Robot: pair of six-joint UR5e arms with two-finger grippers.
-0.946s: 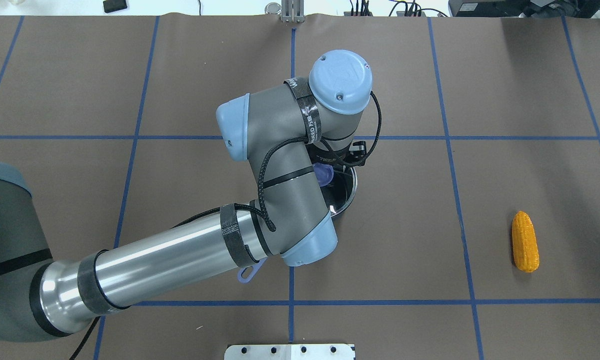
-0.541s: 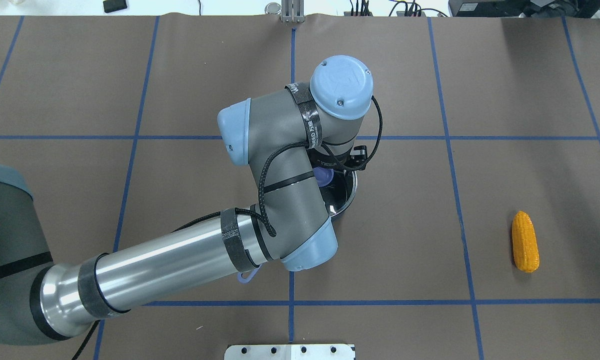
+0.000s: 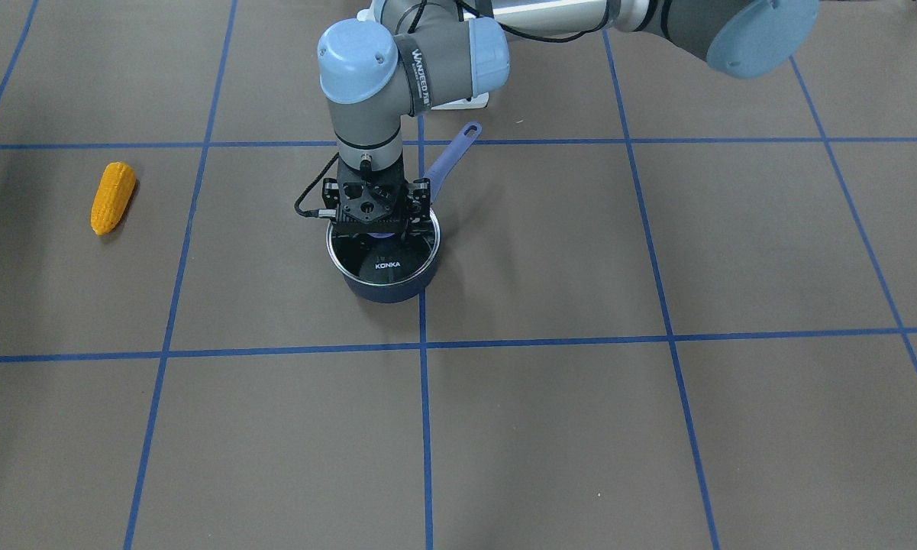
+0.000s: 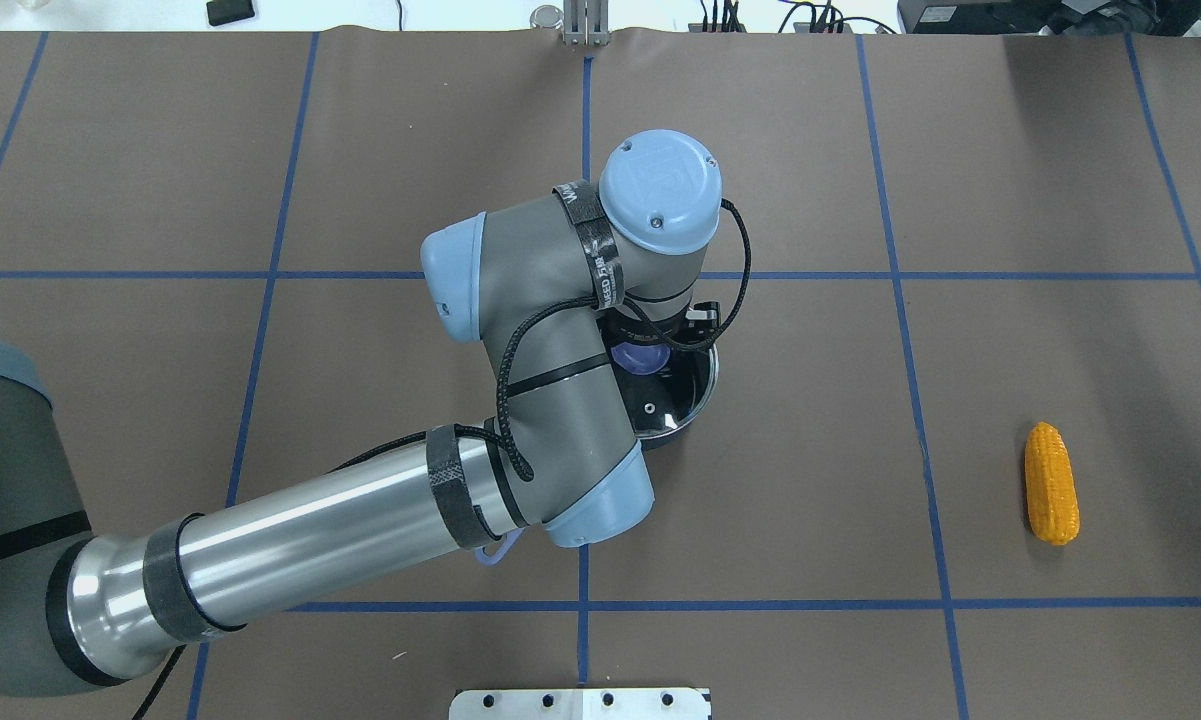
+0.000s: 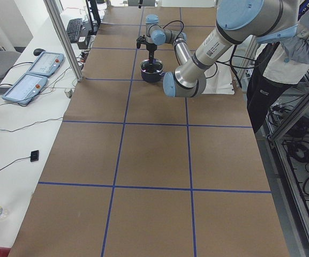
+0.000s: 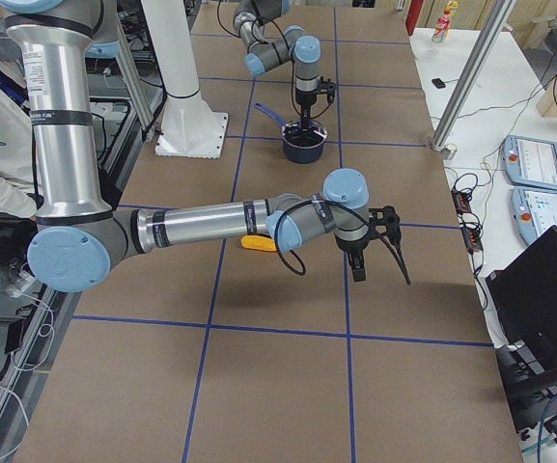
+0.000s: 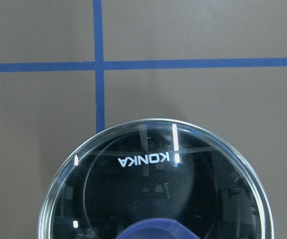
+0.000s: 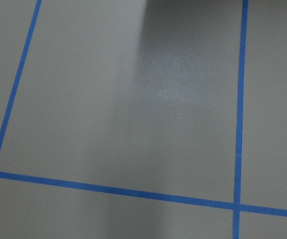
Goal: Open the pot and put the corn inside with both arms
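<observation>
A dark blue pot [image 3: 385, 286] with a long blue handle [image 3: 450, 156] stands mid-table and carries a glass lid [image 7: 158, 194] marked KONKA with a blue knob [image 4: 640, 357]. My left gripper [image 3: 379, 231] points straight down on the knob and is only starting to close around it; the fingers are mostly hidden. The lid still sits on the rim. The orange-yellow corn [image 4: 1050, 483] lies flat far to the right, also visible in the front view [image 3: 113, 197]. My right gripper [image 6: 360, 260] hovers over bare table beyond the corn [image 6: 256, 241]; I cannot tell if it is open.
The brown table mat [image 4: 810, 450] has a grid of blue tape lines. A white base plate [image 4: 580, 703] sits at the near edge. Control pendants [image 5: 39, 64] and cables lie on the side bench. An operator [image 5: 283, 59] stands by the table.
My left wrist has shifted a little to the left and toward the robot over the pot. The pot and the corn have not moved.
</observation>
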